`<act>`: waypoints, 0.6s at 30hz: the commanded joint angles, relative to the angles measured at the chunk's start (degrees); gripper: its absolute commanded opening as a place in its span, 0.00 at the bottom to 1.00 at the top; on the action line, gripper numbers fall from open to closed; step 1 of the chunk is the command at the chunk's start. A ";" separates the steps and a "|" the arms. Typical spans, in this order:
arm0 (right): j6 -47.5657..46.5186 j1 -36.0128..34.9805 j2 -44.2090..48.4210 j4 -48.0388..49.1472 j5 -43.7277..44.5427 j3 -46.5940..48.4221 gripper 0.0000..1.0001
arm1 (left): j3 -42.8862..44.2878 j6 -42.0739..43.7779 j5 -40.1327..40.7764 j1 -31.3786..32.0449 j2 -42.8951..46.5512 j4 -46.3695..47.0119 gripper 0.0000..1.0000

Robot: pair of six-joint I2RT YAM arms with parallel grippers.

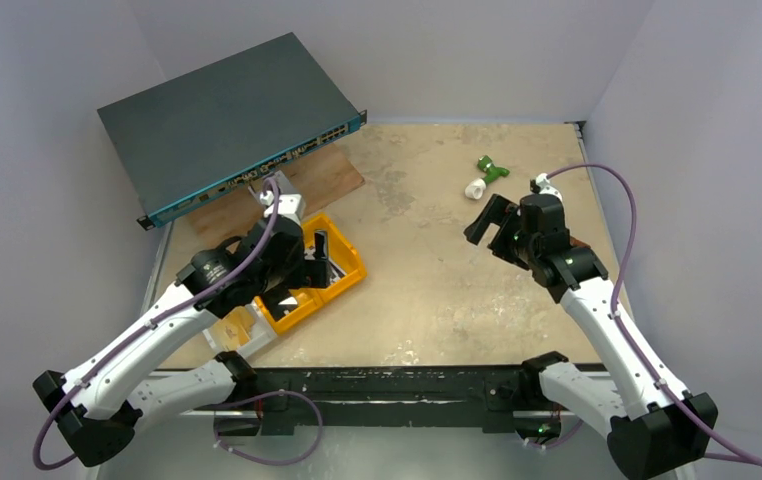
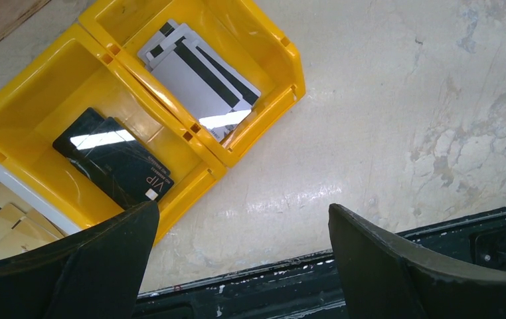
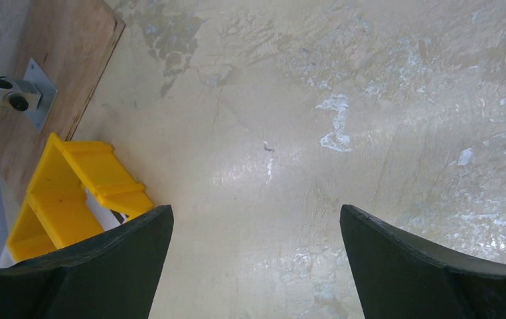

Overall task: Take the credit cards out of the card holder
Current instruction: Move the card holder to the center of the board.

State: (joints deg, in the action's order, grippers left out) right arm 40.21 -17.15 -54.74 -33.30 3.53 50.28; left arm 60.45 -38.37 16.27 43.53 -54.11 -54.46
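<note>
Only a brown edge of the card holder shows, from behind the right gripper in the top view. Several pale grey credit cards (image 2: 194, 83) with black stripes lie stacked in one compartment of a yellow bin (image 2: 263, 100). My left gripper (image 2: 244, 205) hangs open over bare table by the bin's near corner, nothing between its fingers. From above, the left gripper (image 1: 309, 268) sits over the yellow bin (image 1: 352, 272) and hides most of it. My right gripper (image 1: 487, 222) hovers at the right of the table. In its wrist view the right gripper (image 3: 256, 207) stands open over bare tabletop, holding nothing.
Black VIP cards (image 2: 114, 159) lie in the bin's other compartment. Gold cards (image 2: 8, 222) sit in a white tray beside it. A dark network switch (image 1: 227, 120) leans over a wooden board (image 1: 327, 180) at back left. A green and white part (image 1: 484, 175) lies at back right.
</note>
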 commanded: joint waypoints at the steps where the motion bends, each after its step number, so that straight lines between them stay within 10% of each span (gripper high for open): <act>1: 2.20 0.03 -0.49 -0.81 4.29 2.57 0.99 | 1.98 0.86 -1.23 0.09 -0.32 1.26 1.00; 18: -0.17 21.14 -15.45 7.88 14.77 1.79 0.98 | 0.64 2.59 -7.15 -0.02 1.20 -0.19 1.00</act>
State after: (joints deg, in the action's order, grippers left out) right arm 40.42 1.23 -68.97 -30.83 11.92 52.07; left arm 60.45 -37.74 11.35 43.53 -53.82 -54.52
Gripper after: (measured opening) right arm 0.984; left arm 0.998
